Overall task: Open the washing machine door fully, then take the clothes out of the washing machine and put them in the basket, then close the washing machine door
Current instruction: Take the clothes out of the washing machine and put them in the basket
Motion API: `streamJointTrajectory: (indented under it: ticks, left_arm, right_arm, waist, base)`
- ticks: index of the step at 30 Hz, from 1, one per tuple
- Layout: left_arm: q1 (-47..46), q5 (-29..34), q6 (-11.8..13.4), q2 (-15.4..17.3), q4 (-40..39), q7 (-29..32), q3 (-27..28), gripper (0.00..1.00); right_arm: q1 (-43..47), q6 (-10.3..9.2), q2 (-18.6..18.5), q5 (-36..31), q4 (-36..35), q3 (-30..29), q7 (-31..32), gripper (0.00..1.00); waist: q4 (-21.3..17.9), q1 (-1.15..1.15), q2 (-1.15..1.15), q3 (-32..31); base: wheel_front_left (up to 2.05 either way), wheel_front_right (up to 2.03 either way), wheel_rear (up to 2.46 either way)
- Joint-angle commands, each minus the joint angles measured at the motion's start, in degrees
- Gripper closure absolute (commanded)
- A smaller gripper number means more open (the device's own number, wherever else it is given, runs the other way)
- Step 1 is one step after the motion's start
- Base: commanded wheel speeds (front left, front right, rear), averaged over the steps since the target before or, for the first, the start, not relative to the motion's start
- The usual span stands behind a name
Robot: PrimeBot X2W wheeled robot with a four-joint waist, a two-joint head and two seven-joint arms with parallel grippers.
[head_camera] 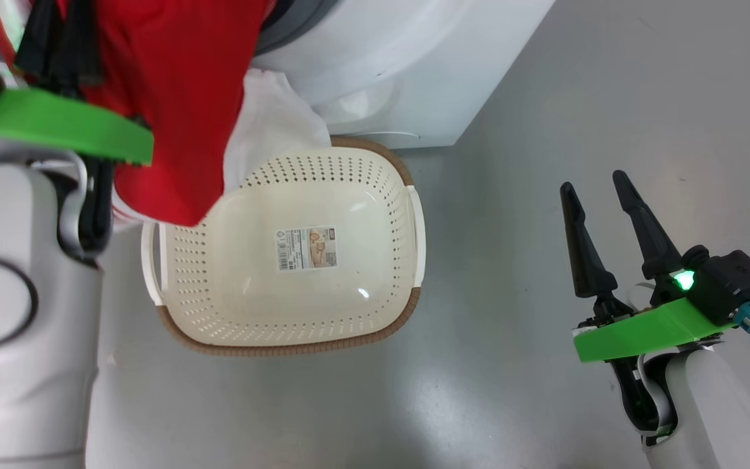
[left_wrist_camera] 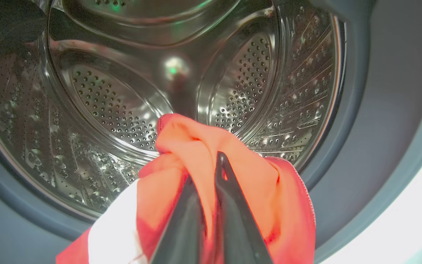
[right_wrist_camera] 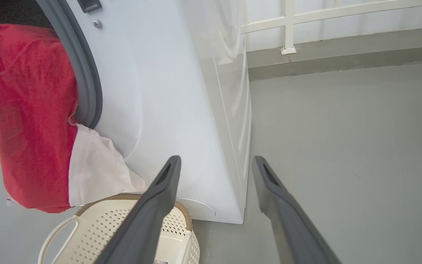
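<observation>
One bright red sports garment with a white panel hangs out of the big white front-loading washing machine, the desk editor remarks. "What holds it there?"

"The robot's left claw, clamped together on a bunched fold of the thin fabric just in front of the perforated steel drum," the photographer replies. "The grip is high, and the cloth drapes over the lower edge of the grey rubber ring. Its lower hem dangles over a corner of the small cream-white perforated basket with the brown woven-look rim. That basket stands on the grey floor, close against the machine's front."

"And the right claw?"

"Fingers apart, holding nothing, off to the side above the floor and well apart from the basket. It is likely placed there to leave the drop path free. The basket holds nothing yet beyond its label sticker. By the photographer's reading, lowering the garment into the basket comes next, and closing the door after that."
</observation>
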Motion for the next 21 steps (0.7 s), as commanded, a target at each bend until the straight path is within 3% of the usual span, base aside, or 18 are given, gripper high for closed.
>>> streamJointTrajectory:
  ticks: [1,14,21]
  left_arm:
    - [2.46,0.62,-0.31,1.95,-4.41,-0.68,2.21,1.00]
    - [15.77,0.33,-0.31,0.08,-23.79,-0.69,4.39,1.00]
    - [22.25,0.18,-0.32,-1.02,-30.39,-0.69,4.10,1.00]
  right_arm:
    - [1.56,0.35,0.08,-0.97,-1.19,0.95,-0.36,0.00]
    - [2.76,0.35,0.08,-1.21,-1.31,0.65,-0.36,0.00]
    - [3.01,0.35,0.08,-1.23,-1.39,0.75,-0.36,0.00]
  waist:
    - [0.31,0.00,0.00,-0.38]
    - [1.25,0.00,0.00,-1.44]
    - [1.23,0.00,0.00,-1.55]
  base:
    - [0.00,0.00,0.00]
    - [0.00,0.00,0.00]
    - [0.00,0.00,0.00]
